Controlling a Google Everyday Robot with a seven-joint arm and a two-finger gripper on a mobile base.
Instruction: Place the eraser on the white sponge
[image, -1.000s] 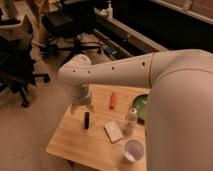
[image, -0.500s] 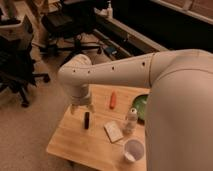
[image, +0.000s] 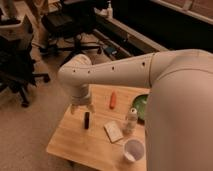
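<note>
The eraser (image: 86, 120) is a small black bar lying on the wooden table (image: 75, 142), left of centre. The white sponge (image: 113, 131) is a flat off-white pad lying to the eraser's right, apart from it. My gripper (image: 82, 108) hangs from the white arm high above the far end of the eraser, open, with nothing between its fingers.
An orange carrot-shaped object (image: 113, 99) lies at the back of the table. A clear bottle (image: 130, 120) stands right of the sponge, a white cup (image: 133, 149) near the front right, a green bowl (image: 140, 106) at the right. Office chairs (image: 17, 60) stand on the floor to the left.
</note>
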